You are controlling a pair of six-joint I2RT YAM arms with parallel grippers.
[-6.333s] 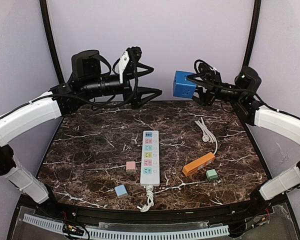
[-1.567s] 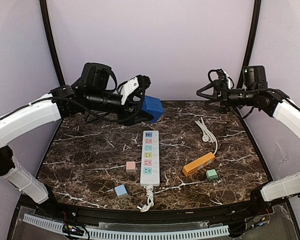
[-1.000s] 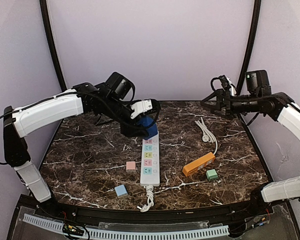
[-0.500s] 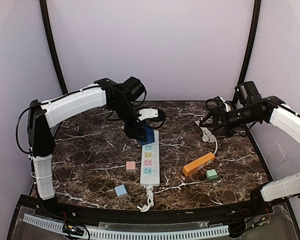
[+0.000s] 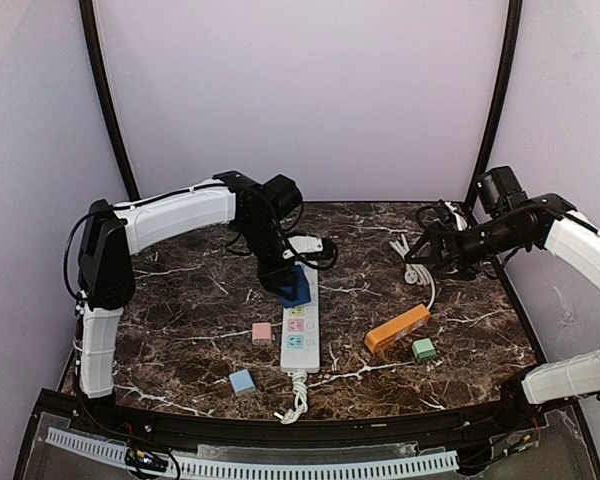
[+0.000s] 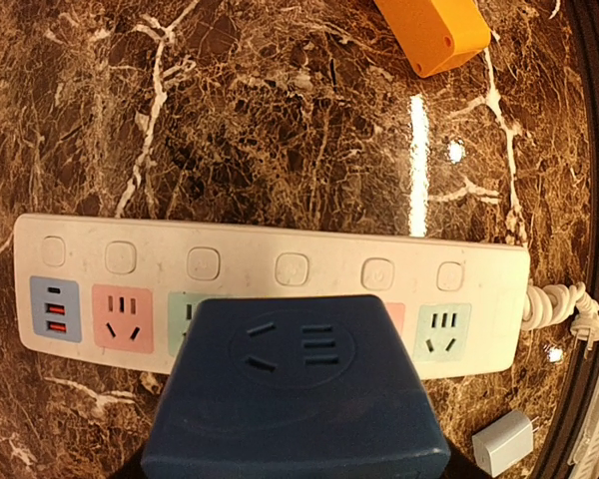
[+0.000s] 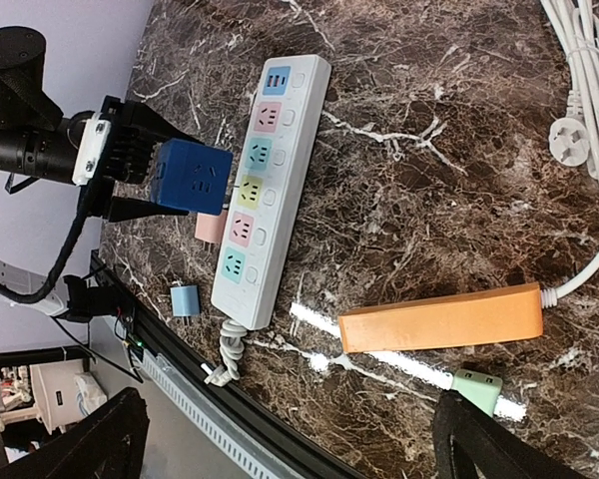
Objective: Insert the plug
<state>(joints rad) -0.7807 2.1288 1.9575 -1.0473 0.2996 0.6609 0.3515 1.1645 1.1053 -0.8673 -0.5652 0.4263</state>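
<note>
The plug is a blue cube (image 5: 296,290) with socket slots on its upper face (image 6: 295,389). My left gripper (image 5: 283,270) is shut on it from the sides. It sits over the white power strip (image 5: 301,345), hiding the middle coloured sockets (image 6: 280,267). In the right wrist view the cube (image 7: 190,178) hangs at the strip's (image 7: 280,120) left edge, and I cannot tell whether it touches. My right gripper (image 5: 427,247) is open and empty above the right side of the table, its fingers (image 7: 479,439) spread wide.
A white cable with a loose plug (image 5: 412,270) lies under my right arm. An orange socket bar (image 5: 397,328) and a green plug (image 5: 424,349) lie right of the strip. A pink plug (image 5: 262,333) and a light blue plug (image 5: 242,381) lie to its left.
My left arm has taken the blue cube from my right gripper and carried it down over the strip. My right arm has dropped lower, toward the white cable.
</note>
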